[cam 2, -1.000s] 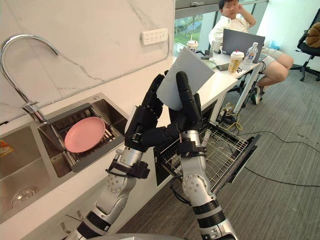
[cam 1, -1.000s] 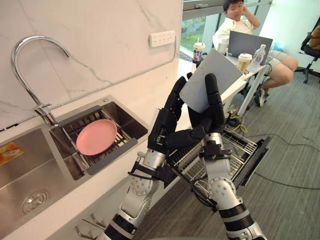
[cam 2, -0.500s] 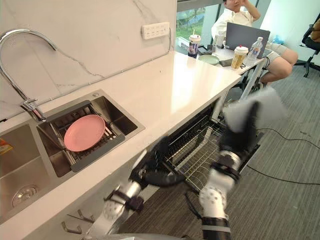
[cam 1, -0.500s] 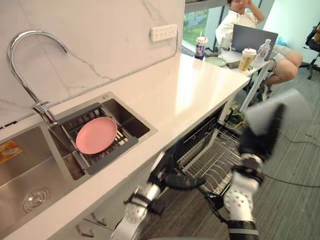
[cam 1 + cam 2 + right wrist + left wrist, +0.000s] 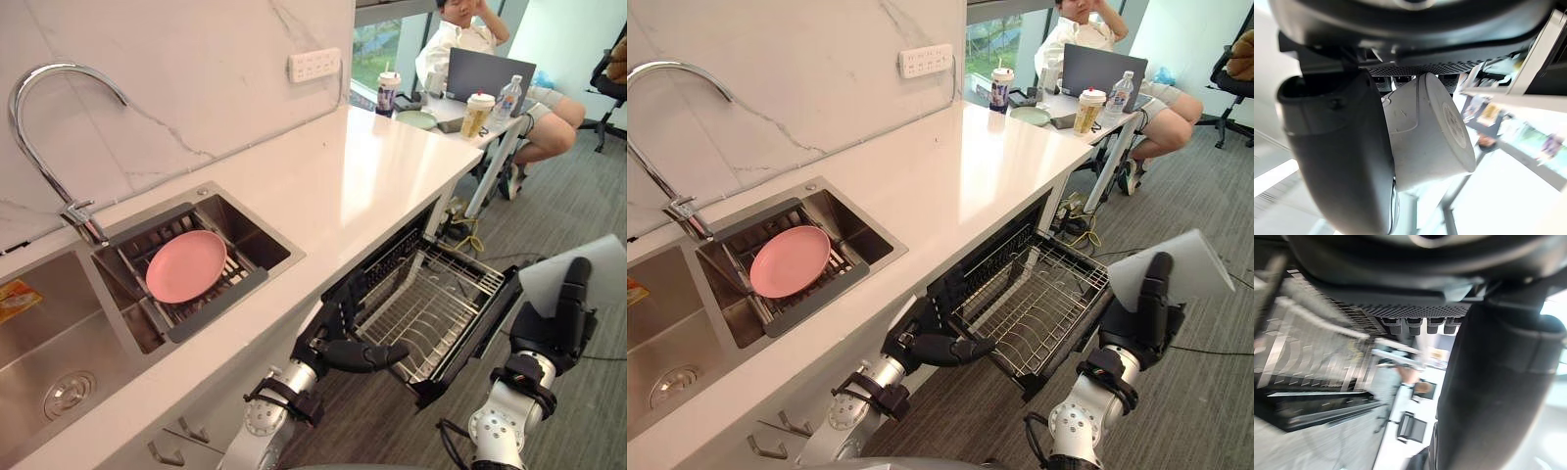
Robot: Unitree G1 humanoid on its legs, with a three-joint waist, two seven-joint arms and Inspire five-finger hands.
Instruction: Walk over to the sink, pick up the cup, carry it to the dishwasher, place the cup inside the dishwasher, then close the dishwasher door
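Right hand: fingers and thumb clamped on the cup, pale grey, its flat base facing the wrist camera. Cup sits above the hand in the head views, thumb running up its side.

Change over the last second: both arms were raised high in front of the head camera, cup held up over the table edge. Both have since dropped. Right hand now low and out to the right, past the outer edge of the open dishwasher door, cup over the carpeted floor, apart from the rack.

Left hand: also lowered, now beside the near corner of the pulled-out wire rack. Fingers relaxed, thumb out, nothing in it. Cannot tell whether it touches the rack.

Surroundings: rack empty. Pink plate in the sink, unchanged. Table bare near the dishwasher. Person seated at a desk in the background.

Reading: pick-up and carry are done; arms have come down to rack height, so placement is starting. Cup not yet over the rack. Judged next need: bring the right hand back left over the wires before release. Door closing remains.
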